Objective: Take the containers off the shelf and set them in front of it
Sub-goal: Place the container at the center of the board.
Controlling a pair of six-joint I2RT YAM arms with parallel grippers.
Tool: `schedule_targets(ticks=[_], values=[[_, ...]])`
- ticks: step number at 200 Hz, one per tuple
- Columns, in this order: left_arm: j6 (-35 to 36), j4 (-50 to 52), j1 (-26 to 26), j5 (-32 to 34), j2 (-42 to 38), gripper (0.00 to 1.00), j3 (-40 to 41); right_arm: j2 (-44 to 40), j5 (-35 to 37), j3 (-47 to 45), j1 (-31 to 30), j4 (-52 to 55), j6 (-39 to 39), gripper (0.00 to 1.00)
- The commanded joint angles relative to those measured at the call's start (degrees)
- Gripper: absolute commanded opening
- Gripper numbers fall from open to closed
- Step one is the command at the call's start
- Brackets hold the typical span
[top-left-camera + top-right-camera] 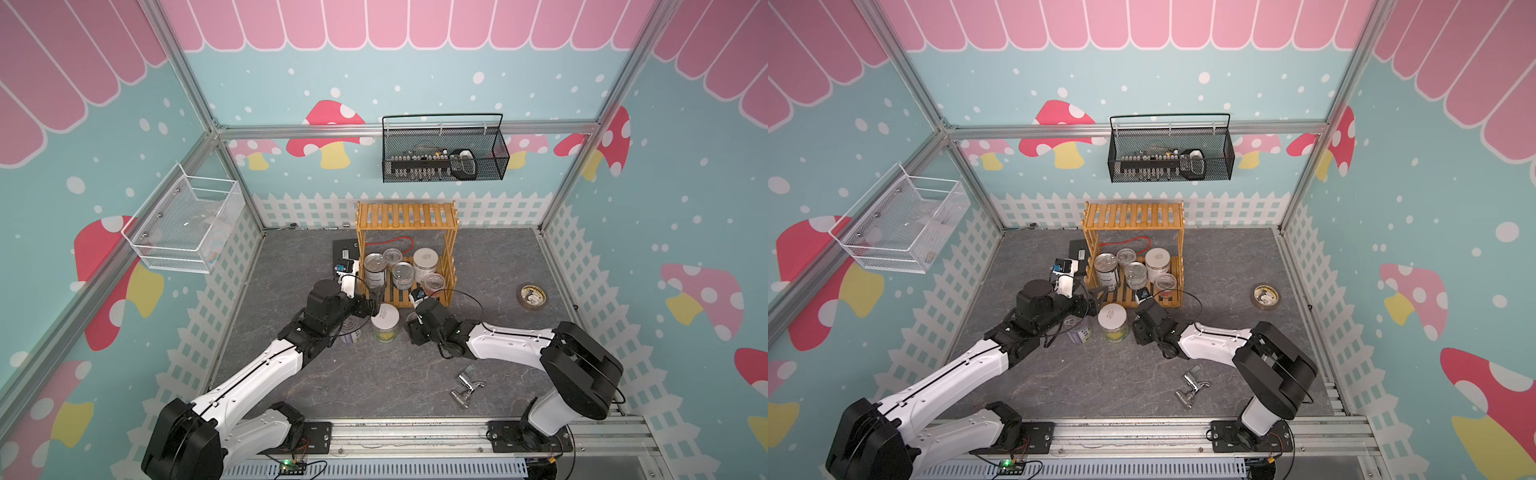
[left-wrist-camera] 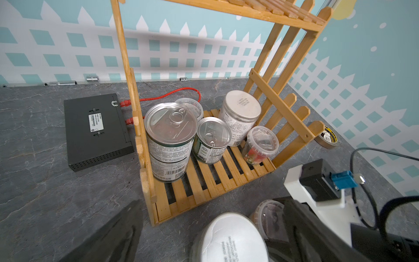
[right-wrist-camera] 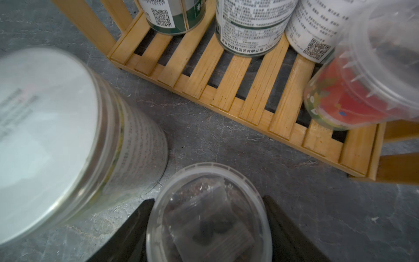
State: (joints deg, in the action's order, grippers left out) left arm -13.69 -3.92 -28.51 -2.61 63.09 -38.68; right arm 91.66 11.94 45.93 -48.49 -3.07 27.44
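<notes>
The wooden shelf (image 1: 405,216) (image 2: 204,181) holds on its lower tier a tall stack of tins (image 2: 170,127), a small tin (image 2: 213,133), a white-lidded canister (image 2: 241,106) and two clear cups (image 2: 189,107) (image 3: 362,90). In front of it stand a white-lidded jar (image 1: 385,320) (image 3: 56,136) and a purple tin (image 1: 1081,330), half hidden under my left arm. My left gripper (image 2: 208,238) hangs wide open over the jar, holding nothing. My right gripper (image 3: 208,226) is shut on a clear cup (image 3: 208,204) beside the jar, close to the table.
A black box (image 2: 95,129) with red cables lies left of the shelf. A tape roll (image 1: 532,297) lies to the right and a chrome faucet (image 1: 467,384) near the front. A black wire basket (image 1: 444,153) and a white one (image 1: 187,224) hang on the walls.
</notes>
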Motion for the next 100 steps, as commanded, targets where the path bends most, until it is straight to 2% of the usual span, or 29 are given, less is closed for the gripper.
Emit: schedule_targets(ticks=[1, 38, 100], values=[[-0.02, 1.12, 0.30, -0.86, 0.63, 0.99, -1.39, 1.02, 0.44, 0.93, -0.29, 0.61, -0.02, 0.71], [0.03, 1.28, 0.30, -1.30, 1.17, 0.99, -1.49, 1.23, 0.56, 1.48, -0.34, 2.13, 0.07, 0.75], [0.05, 1.32, 0.30, -1.27, 1.16, 0.99, -1.53, -0.36, 0.78, 2.62, -0.27, 4.62, 0.63, 0.93]])
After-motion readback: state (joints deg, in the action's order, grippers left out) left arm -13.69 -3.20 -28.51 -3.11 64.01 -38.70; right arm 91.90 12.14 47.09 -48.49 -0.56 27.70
